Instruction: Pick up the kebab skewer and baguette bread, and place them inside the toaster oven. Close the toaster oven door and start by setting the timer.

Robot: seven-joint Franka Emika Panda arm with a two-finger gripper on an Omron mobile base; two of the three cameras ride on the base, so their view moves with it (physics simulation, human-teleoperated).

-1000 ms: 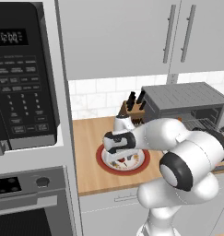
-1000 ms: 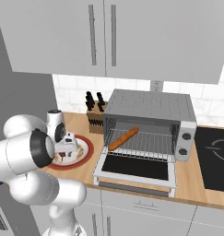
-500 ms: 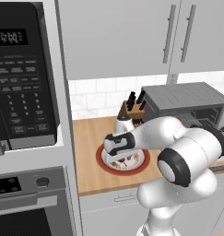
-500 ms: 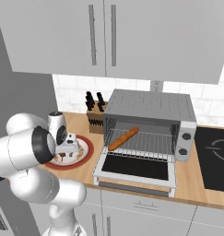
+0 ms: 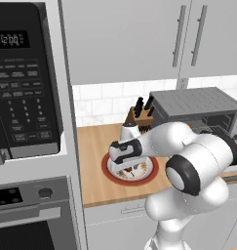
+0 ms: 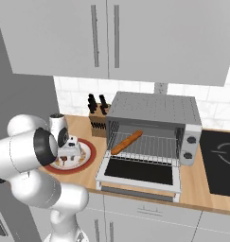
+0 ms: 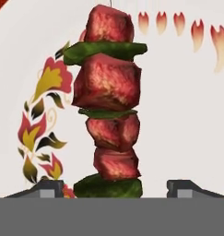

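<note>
Wooden counter [image 6: 197,182] runs under grey cabinets, with a knife block [image 6: 96,118] at the back wall and the toaster oven [image 6: 154,127] to the right; the toaster oven door [image 6: 140,172] lies folded down and open, and the baguette bread [image 6: 127,142] already rests slantwise on the wire rack inside. To the left, the red-rimmed plate [image 5: 112,172] carries the kebab skewer [image 7: 111,106], and the gripper [image 7: 118,186] hangs right over it with the jaws spread, one tip on each side of the near end of the stick; nothing is pinched yet.

The step in hand looks like the grasp of the skewer; to do it well, the robot should keep the stick centred between the tips, settle low enough that the pads meet the meat chunks rather than skid over them, close squarely across the skewer's width, then lift straight up before swinging right toward the oven rack, leaving room beside the baguette.
</note>
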